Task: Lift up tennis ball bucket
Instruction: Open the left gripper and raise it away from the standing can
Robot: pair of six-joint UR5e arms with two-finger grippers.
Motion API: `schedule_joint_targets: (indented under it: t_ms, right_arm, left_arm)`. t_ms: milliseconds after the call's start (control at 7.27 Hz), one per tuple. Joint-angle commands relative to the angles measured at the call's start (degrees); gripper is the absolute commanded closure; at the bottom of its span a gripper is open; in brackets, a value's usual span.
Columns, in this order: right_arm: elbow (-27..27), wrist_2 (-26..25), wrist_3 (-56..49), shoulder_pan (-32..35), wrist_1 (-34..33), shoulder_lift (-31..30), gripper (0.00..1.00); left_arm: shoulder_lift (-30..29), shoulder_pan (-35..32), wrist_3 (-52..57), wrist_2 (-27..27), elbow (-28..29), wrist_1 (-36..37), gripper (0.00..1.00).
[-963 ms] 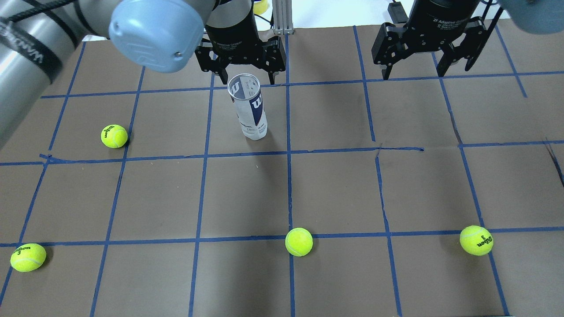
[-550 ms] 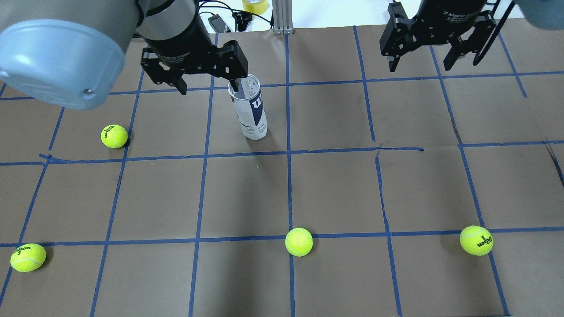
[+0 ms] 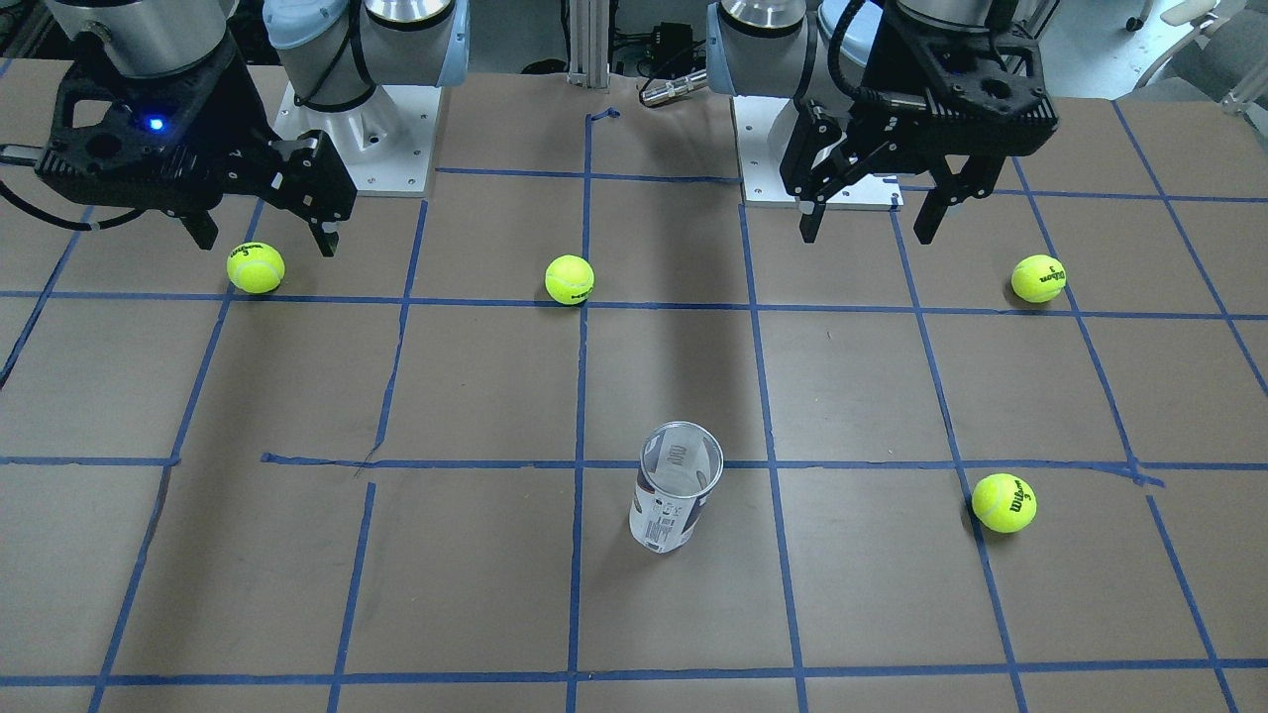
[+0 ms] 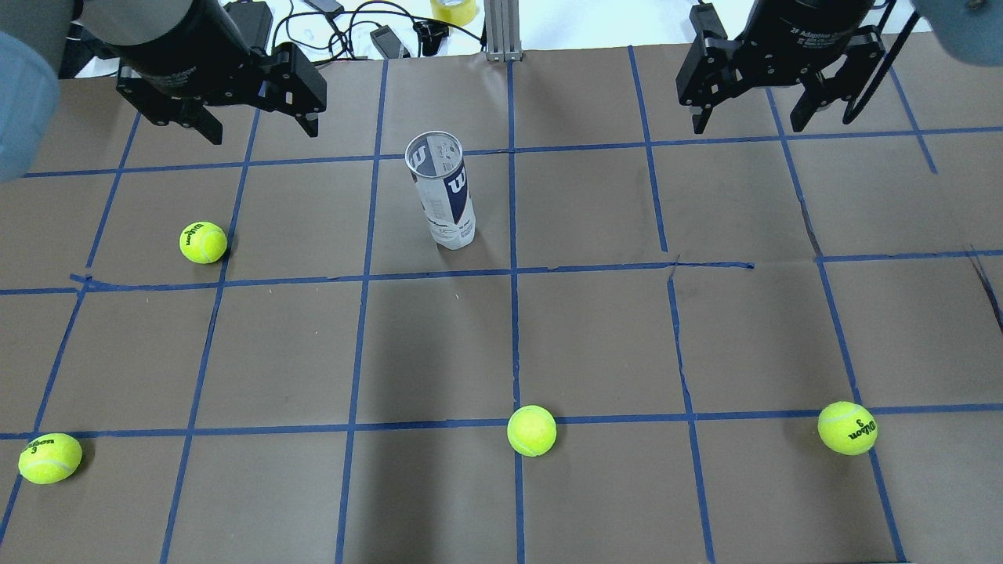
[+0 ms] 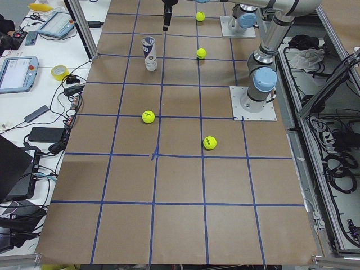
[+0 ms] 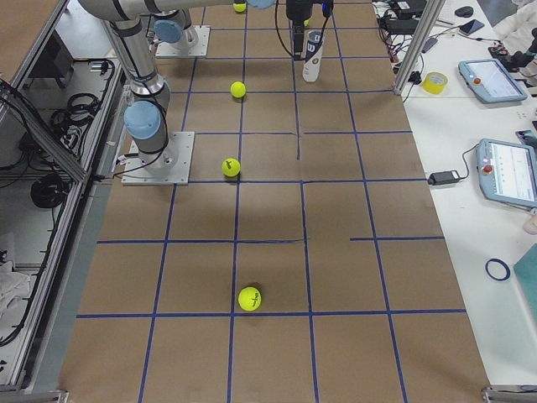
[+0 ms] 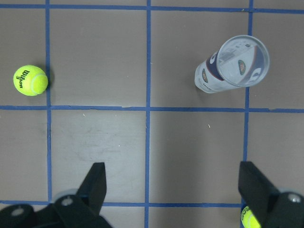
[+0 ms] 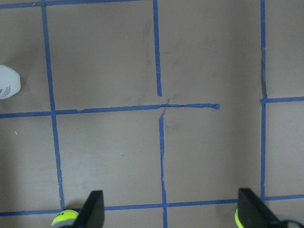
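The tennis ball bucket (image 4: 441,192), a clear can with a white and navy label and an open silver rim, stands upright on the brown table. It also shows in the front view (image 3: 674,490) and the left wrist view (image 7: 232,64). My left gripper (image 4: 262,129) is open and empty, up in the air to the left of the bucket and apart from it. It shows in the front view (image 3: 867,233) too. My right gripper (image 4: 748,125) is open and empty, high over the table's right side, far from the bucket.
Several yellow-green tennis balls lie on the blue-taped grid: one left of the bucket (image 4: 203,242), and three along the near side, at the left (image 4: 49,457), in the middle (image 4: 531,430) and at the right (image 4: 847,428). Cables and a tape roll (image 4: 453,9) lie beyond the far edge.
My left gripper has moved left, from directly behind the bucket's rim to well clear of it. The bucket has not moved. The right gripper has barely shifted.
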Motion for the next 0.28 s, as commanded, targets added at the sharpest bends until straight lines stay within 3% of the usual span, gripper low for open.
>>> schedule_joint_targets:
  t_ms: [0,138]
  right_arm:
    - [0.1,0.0,-0.2,-0.1,-0.2,-0.1,0.0]
    - [0.1,0.0,-0.2,-0.1,-0.3,-0.1,0.0]
  left_arm:
    - [0.0,0.3,0.4,-0.1,-0.1,0.0,0.0]
    - [0.0,0.3,0.4,-0.2,-0.1,0.0,0.0]
